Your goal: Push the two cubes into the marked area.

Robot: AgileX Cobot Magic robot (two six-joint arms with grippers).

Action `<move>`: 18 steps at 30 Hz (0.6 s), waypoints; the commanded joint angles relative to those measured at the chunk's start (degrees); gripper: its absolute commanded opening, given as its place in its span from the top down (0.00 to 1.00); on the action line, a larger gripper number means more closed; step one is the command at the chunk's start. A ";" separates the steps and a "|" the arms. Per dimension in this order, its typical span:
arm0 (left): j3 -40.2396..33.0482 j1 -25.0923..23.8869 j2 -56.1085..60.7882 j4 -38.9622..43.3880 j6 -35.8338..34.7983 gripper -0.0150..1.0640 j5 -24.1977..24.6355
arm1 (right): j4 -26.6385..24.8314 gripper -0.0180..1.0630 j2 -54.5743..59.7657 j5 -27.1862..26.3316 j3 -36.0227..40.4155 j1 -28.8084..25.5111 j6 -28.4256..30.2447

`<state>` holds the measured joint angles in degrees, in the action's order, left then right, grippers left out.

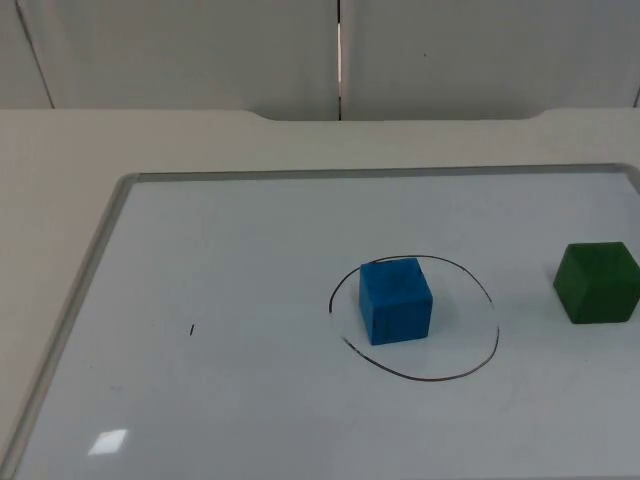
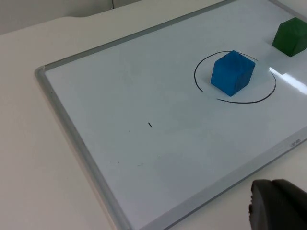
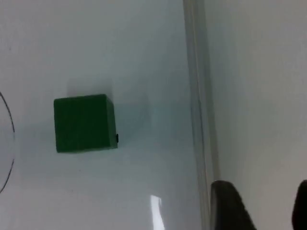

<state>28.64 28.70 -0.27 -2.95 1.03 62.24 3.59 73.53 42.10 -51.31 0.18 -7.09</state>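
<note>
On whiteboard: blue cube sits inside drawn circle, toward its left edge. Green cube well outside circle, to its right, near board's right edge. Right gripper hangs past that edge, fingers apart, gripping nothing. Left gripper off board's near edge, closed.

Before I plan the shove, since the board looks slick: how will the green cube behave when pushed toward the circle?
The green cube sits flat on the glossy whiteboard, so it will probably slide rather than roll. A low push should keep its blocky shape from tipping. It looks rigid, perhaps light, and might skid past the circle.
</note>
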 commanded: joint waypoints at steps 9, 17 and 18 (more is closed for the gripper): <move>-0.34 -0.12 0.27 0.23 0.20 0.99 -0.62 | 0.17 0.98 23.03 -12.54 -3.15 -0.27 -0.08; -0.34 -0.12 0.27 0.33 0.20 0.99 -0.62 | -2.52 0.98 32.77 -18.87 -3.15 0.46 0.09; -0.34 -0.12 0.27 0.33 0.20 0.99 -0.62 | -2.40 0.98 33.61 -19.60 -3.15 0.73 0.09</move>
<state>28.64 28.70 -0.27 -2.85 1.03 62.24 1.39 105.95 24.46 -54.08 0.28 -7.09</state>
